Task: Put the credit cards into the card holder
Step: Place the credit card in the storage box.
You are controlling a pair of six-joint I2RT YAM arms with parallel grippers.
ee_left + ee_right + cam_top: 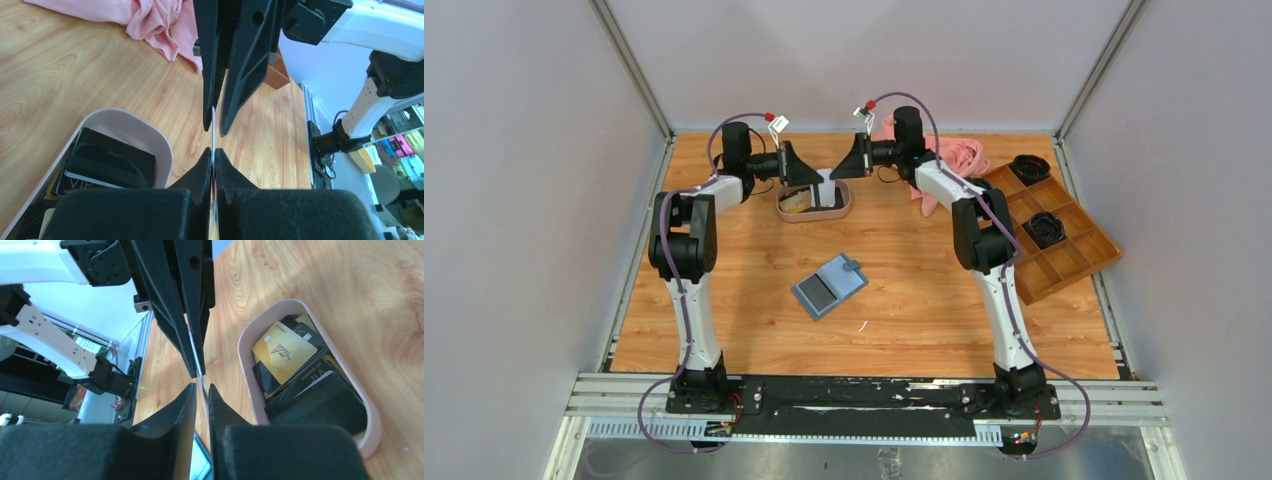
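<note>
My left pincer (212,151) is clamped shut on a thin white-grey plastic card (213,131), held on edge above the oval pinkish-rimmed tray (244,355) near the tabletop's far edge. Black and gold cards (283,351) lie in that tray. My right pincer (202,386) straddles the same card's other end, its fingers slightly apart. The teal-blue fold-over wallet (829,285) lies open mid-tabletop.

Pink cloth (959,155) back rt on wood table (924,300), brown compartment box (1074,250) far rt w/ 2 black round bits (1045,229), oval tray (809,218) mid-back.
</note>
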